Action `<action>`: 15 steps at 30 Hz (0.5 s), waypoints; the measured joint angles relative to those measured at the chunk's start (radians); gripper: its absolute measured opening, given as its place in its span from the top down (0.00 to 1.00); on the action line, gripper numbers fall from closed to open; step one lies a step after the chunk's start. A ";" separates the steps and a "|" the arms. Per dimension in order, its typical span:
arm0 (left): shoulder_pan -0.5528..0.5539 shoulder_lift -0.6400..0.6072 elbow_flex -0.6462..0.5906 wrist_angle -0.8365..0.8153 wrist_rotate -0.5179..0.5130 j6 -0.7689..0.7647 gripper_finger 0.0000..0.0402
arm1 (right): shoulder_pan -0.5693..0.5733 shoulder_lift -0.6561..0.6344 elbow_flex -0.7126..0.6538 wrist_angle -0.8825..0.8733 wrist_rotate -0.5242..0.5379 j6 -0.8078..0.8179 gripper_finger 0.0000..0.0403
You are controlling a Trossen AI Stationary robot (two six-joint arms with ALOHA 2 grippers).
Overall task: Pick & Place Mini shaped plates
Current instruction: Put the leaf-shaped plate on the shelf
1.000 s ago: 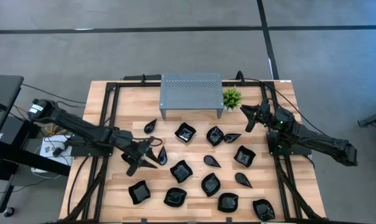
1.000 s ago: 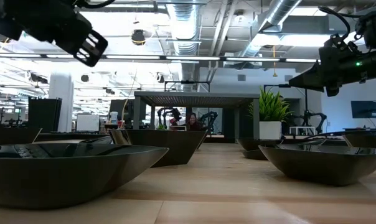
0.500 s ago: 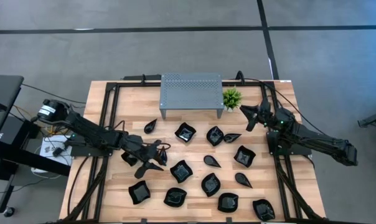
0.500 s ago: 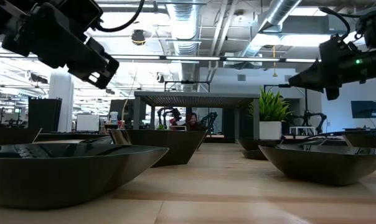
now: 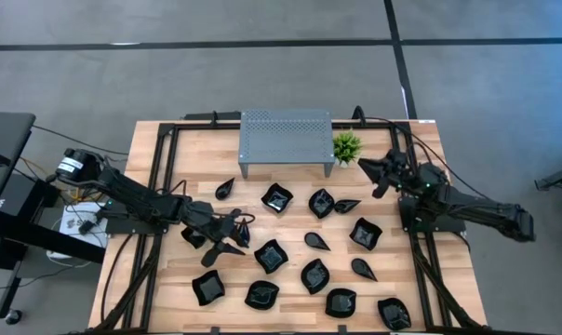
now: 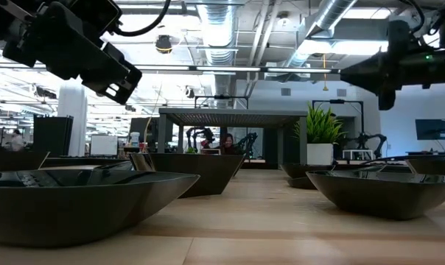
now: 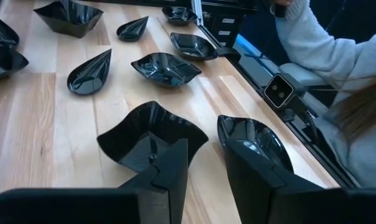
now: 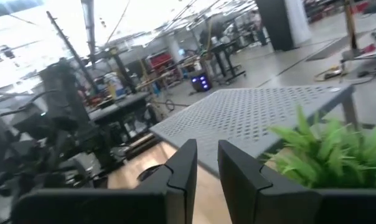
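Note:
Several glossy black mini plates lie flat on the wooden table [image 5: 169, 167]; they include a wavy square [image 5: 271, 256], a teardrop [image 5: 242, 231] and a rounded one [image 5: 315, 275]. My left gripper [image 5: 231, 234] hovers open and empty over the table's left middle. In the left wrist view its fingers [image 7: 169, 174] stand above a wavy square plate [image 7: 138, 134], with a rounded plate [image 7: 263, 140] beside it. My right gripper [image 5: 367, 169] hangs in the air at the far right by the plant. In the right wrist view its gap [image 8: 207, 162] is narrow and holds nothing.
A grey perforated stand [image 5: 286, 140] is at the table's far middle, with a small green plant [image 5: 346, 146] to its right. A person in a light sleeve [image 7: 312, 37] sits beyond the table's near edge. A black frame [image 5: 160, 186] runs along the table's sides.
My left gripper has moved toward the table's right edge and down, closer to the plates, then held still. My right gripper has risen a little. No plate has moved.

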 joint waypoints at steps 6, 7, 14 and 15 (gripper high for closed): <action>0.000 0.000 0.000 0.009 -0.010 0.064 0.73 | 0.121 0.039 0.000 0.205 -0.183 -0.055 0.85; 0.000 0.000 0.000 0.015 -0.011 0.086 0.73 | 0.150 0.055 0.000 0.253 -0.180 -0.091 0.85; 0.037 -0.027 0.000 0.051 -0.025 0.104 0.73 | 0.350 0.246 0.045 0.463 -0.103 -0.267 0.85; 0.042 -0.037 0.000 0.053 -0.025 0.104 0.73 | 0.375 0.281 0.067 0.461 -0.076 -0.287 0.85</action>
